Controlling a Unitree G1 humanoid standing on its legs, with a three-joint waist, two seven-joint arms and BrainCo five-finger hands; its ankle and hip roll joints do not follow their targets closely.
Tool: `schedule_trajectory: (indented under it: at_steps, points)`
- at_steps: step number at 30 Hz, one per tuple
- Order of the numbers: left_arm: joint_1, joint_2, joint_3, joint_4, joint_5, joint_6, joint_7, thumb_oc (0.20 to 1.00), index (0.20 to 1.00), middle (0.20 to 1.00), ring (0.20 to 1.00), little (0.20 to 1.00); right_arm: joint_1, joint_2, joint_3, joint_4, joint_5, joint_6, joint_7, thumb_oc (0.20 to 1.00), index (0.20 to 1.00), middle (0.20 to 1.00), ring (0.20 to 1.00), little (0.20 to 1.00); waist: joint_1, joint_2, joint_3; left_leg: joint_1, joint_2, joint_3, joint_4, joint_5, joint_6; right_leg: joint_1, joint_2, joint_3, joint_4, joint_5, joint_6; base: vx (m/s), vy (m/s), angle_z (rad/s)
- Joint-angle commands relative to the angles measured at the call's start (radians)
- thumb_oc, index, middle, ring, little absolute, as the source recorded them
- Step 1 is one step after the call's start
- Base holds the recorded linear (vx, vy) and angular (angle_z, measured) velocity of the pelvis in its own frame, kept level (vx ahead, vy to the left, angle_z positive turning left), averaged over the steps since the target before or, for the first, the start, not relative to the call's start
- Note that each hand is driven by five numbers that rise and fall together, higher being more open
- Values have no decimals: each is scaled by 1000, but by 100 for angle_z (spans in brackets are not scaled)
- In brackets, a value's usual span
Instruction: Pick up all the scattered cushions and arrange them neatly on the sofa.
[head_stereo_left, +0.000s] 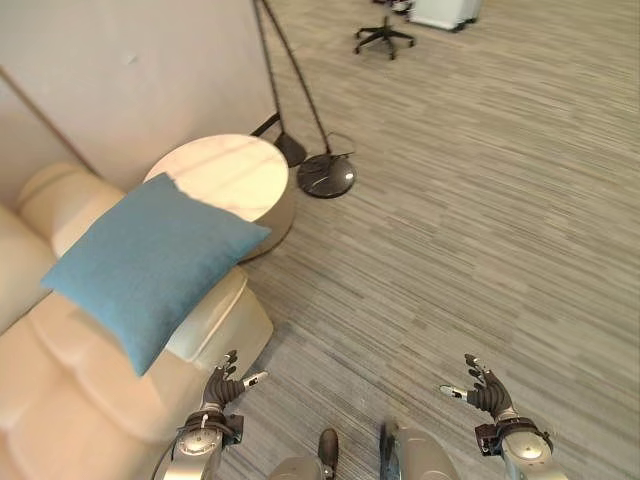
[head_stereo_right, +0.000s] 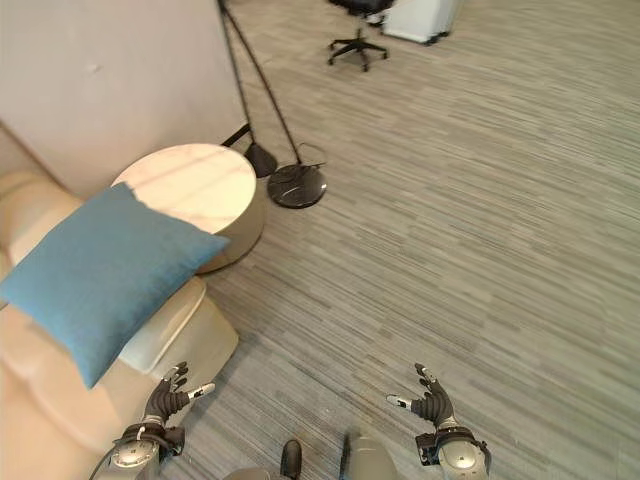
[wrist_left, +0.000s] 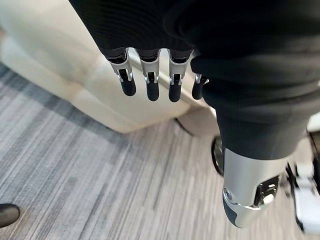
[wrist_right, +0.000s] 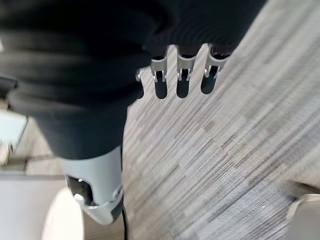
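Observation:
A blue cushion (head_stereo_left: 150, 265) lies tilted on the armrest of the cream sofa (head_stereo_left: 60, 400), with one corner over the round side table. My left hand (head_stereo_left: 225, 388) hovers low beside the sofa's front corner, fingers (wrist_left: 150, 82) relaxed and holding nothing. My right hand (head_stereo_left: 484, 392) hangs over the carpet to the right, also open and empty, fingers (wrist_right: 181, 80) spread. Both hands are well below and apart from the cushion.
A round white side table (head_stereo_left: 235, 175) stands beside the sofa's armrest. A floor lamp's black base (head_stereo_left: 326, 175) and slanted poles sit just behind it. An office chair's base (head_stereo_left: 384, 38) is far back. Grey carpet (head_stereo_left: 470, 230) stretches wide to the right.

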Motion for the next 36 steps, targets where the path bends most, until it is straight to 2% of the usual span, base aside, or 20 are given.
schedule_trajectory:
  at_steps: [1, 4, 5, 6, 7, 9, 10, 13, 15, 16, 17, 18, 20, 23, 24, 25, 27, 29, 34, 36]
  points:
    - [37, 37, 5, -47, -7, -36, 0, 1000, 1000, 1000, 1000, 1000, 1, -12, -33, -30, 12, -31, -9, 1000, 1000, 1000, 1000, 1000, 0, -26, 0, 11, -18, 98, 55, -86, -126, 111, 14, -44, -47, 68, -12, 183, -150, 132]
    - [32, 29, 0, -39, -17, -37, -9, 1000, 1000, 1000, 1000, 1000, -5, -11, -55, -21, 35, -46, -14, 1000, 1000, 1000, 1000, 1000, -7, -33, -2, -66, 6, 139, 211, -85, -178, 166, -16, -83, -89, 65, -32, 115, -131, 99]
    - [34, 25, 6, -30, -22, -33, -9, 1000, 1000, 1000, 1000, 1000, -5, -20, -63, -20, 47, -44, -16, 1000, 1000, 1000, 1000, 1000, -14, -37, 3, -124, 66, 241, 335, -72, -189, 209, -31, -117, -101, 42, -54, 117, -92, 116]
    - [33, 23, 9, -23, -24, -31, -8, 1000, 1000, 1000, 1000, 1000, -4, -23, -62, -16, 48, -41, -16, 1000, 1000, 1000, 1000, 1000, -17, -33, 1, -138, 105, 294, 353, -73, -186, 226, -33, -132, -108, 29, -63, 89, -62, 104]
    - [33, 23, 9, -22, -24, -31, -8, 1000, 1000, 1000, 1000, 1000, -4, -23, -62, -16, 48, -41, -16, 1000, 1000, 1000, 1000, 1000, -16, -32, 1, -139, 107, 294, 357, -75, -186, 226, -31, -132, -109, 29, -63, 93, -13, 86]
    - [30, 24, 8, -1, -18, -28, -8, 1000, 1000, 1000, 1000, 1000, 3, -24, -62, -12, 52, -36, -17, 1000, 1000, 1000, 1000, 1000, -15, -25, -4, -142, 154, 361, 320, -103, -182, 271, -30, -159, -128, -5, -62, 188, 5, 57]
    - [31, 26, 7, 2, -13, -27, -9, 1000, 1000, 1000, 1000, 1000, 8, -27, -62, -15, 53, -35, -18, 1000, 1000, 1000, 1000, 1000, -14, -30, -7, -166, 153, 386, 281, -80, -169, 280, -35, -175, -138, -3, -68, 247, 28, 39]
    - [27, 29, 11, 15, 0, -29, -4, 1000, 1000, 1000, 1000, 1000, 12, -37, -54, -6, 39, -30, -20, 1000, 1000, 1000, 1000, 1000, 4, -26, -14, -240, 173, 370, 149, 30, -201, 339, -19, -196, -165, -43, -67, 270, 55, 33]
    - [29, 27, 14, 18, -4, -27, 4, 1000, 1000, 1000, 1000, 1000, 5, -40, -45, 10, 27, -24, -24, 1000, 1000, 1000, 1000, 1000, 16, -27, -14, -266, 185, 360, 61, 69, -217, 371, -19, -201, -160, -69, -64, 305, 77, 96]
    - [30, 27, 13, 18, -4, -27, 4, 1000, 1000, 1000, 1000, 1000, 6, -40, -45, 11, 27, -24, -24, 1000, 1000, 1000, 1000, 1000, 14, -32, -16, -257, 178, 350, 62, 49, -226, 381, -24, -195, -160, -83, -60, 573, 192, 73]
    - [37, 17, 21, 30, -15, -22, 16, 1000, 1000, 1000, 1000, 1000, 3, -42, -39, 18, 10, -16, -21, 1000, 1000, 1000, 1000, 1000, 31, -32, -24, -299, 209, 362, 2, 100, -240, 432, -28, -193, -148, -118, -55, 465, 146, 31]
    - [38, 17, 21, 30, -15, -23, 16, 1000, 1000, 1000, 1000, 1000, 4, -42, -39, 18, 10, -15, -20, 1000, 1000, 1000, 1000, 1000, 30, -34, -24, -296, 207, 362, 3, 97, -242, 434, -31, -193, -146, -123, -55, 518, 251, 31]
    - [52, 16, 27, 37, -10, -20, 7, 1000, 1000, 1000, 1000, 1000, 8, -36, -37, 7, -2, -14, -6, 1000, 1000, 1000, 1000, 1000, 42, -17, -44, -277, 224, 360, -3, 155, -238, 457, -27, -192, -128, -129, -45, 382, 232, 13]
    - [52, 24, 26, 46, 0, -18, 6, 1000, 1000, 1000, 1000, 1000, 10, -29, -29, -1, -18, -11, 5, 1000, 1000, 1000, 1000, 1000, 48, -28, -58, -274, 206, 346, 35, 151, -226, 463, -57, -181, -88, -126, -38, 409, 243, -28]
    - [39, 36, 23, 43, 8, -19, 8, 1000, 1000, 1000, 1000, 1000, 7, -13, -17, -24, -22, -18, 12, 1000, 1000, 1000, 1000, 1000, 55, -50, -62, -229, 156, 340, 46, 105, -186, 401, -120, -164, 82, -25, -13, 350, 260, -25]
    - [39, 36, 23, 43, 8, -19, 8, 1000, 1000, 1000, 1000, 1000, 7, -13, -17, -24, -22, -18, 12, 1000, 1000, 1000, 1000, 1000, 56, -51, -63, -229, 155, 342, 45, 104, -185, 400, -121, -163, 84, -26, -12, 443, 345, -26]
    - [32, 50, 31, 37, -3, -23, 15, 1000, 1000, 1000, 1000, 1000, -2, -2, -7, -47, -19, -22, 17, 1000, 1000, 1000, 1000, 1000, 50, -56, -53, -186, 124, 342, 33, 71, -155, 333, -152, -141, 227, 80, -5, 259, 228, -5]
    - [21, 61, 33, 29, -5, -27, 19, 1000, 1000, 1000, 1000, 1000, -16, 7, 5, -51, -15, -26, 16, 1000, 1000, 1000, 1000, 1000, 42, -44, -34, -139, 115, 337, 18, 43, -135, 248, -154, -131, 316, 98, -17, 237, 176, 16]
    - [24, 57, 38, 33, -25, -34, 24, 1000, 1000, 1000, 1000, 1000, -30, 2, 10, -43, 3, -23, 13, 1000, 1000, 1000, 1000, 1000, 4, -16, -2, -56, 92, 284, -8, 11, -135, 133, -46, -109, 170, 5, -32, 238, 34, 30]
    - [20, 45, 44, 41, -33, -37, 25, 1000, 1000, 1000, 1000, 1000, -31, -12, 5, -44, 2, -23, 10, 1000, 1000, 1000, 1000, 1000, -21, -25, 4, -16, 51, 233, -22, -10, -138, 85, 19, -32, -5, 53, -9, 335, -68, 50]
